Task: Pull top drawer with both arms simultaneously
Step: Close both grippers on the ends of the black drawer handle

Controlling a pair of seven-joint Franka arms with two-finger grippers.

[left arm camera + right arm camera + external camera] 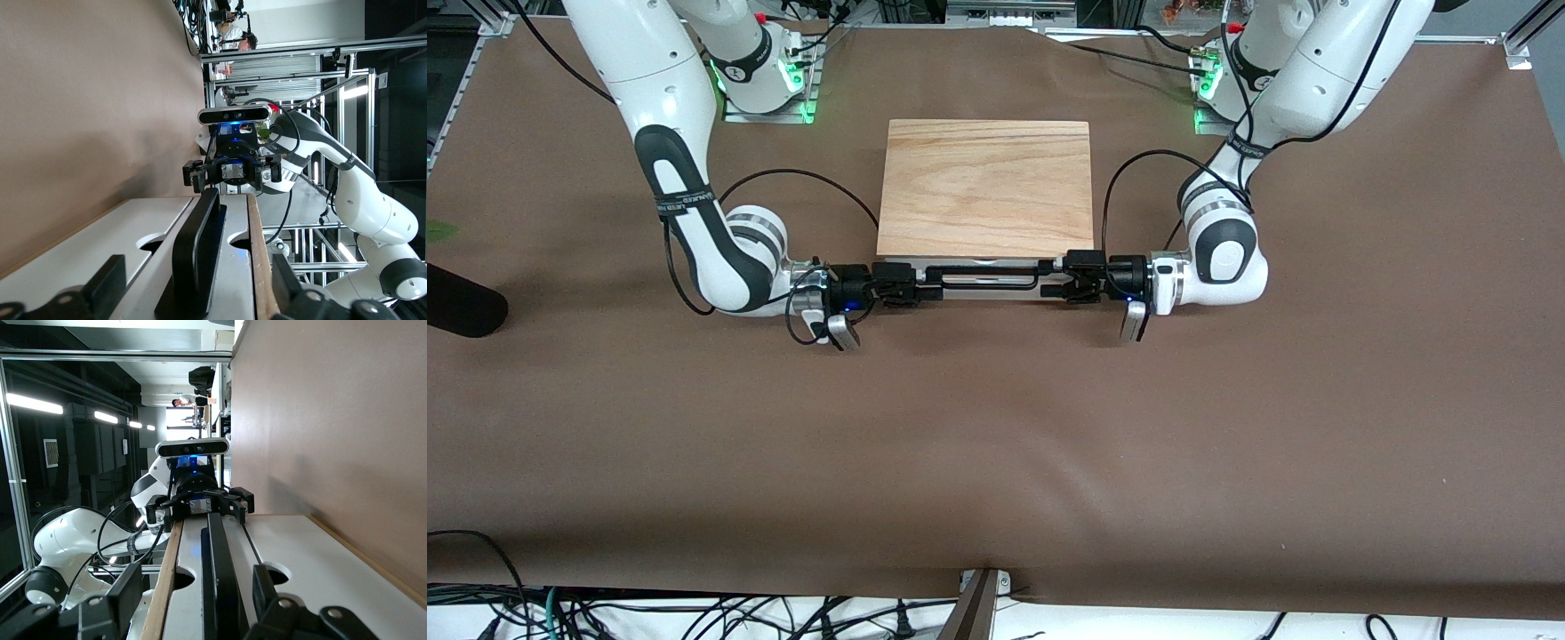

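Observation:
The top drawer (985, 280) shows as a white front panel under the light-oak cabinet top (985, 187). Its long black bar handle (983, 272) runs across the front. My right gripper (925, 283) is at the handle's end toward the right arm, and my left gripper (1056, 277) is at the other end. In the left wrist view the handle (197, 247) lies between the open fingers (107, 283) of the left gripper (197, 267), with gaps on both sides. In the right wrist view the handle (220, 577) lies between the open fingers (128, 587) of the right gripper (197, 573).
The cabinet stands mid-table on a brown cover (996, 444). A black rounded object (458, 302) lies at the table's edge toward the right arm's end. A post (974, 613) and cables sit below the table's front edge.

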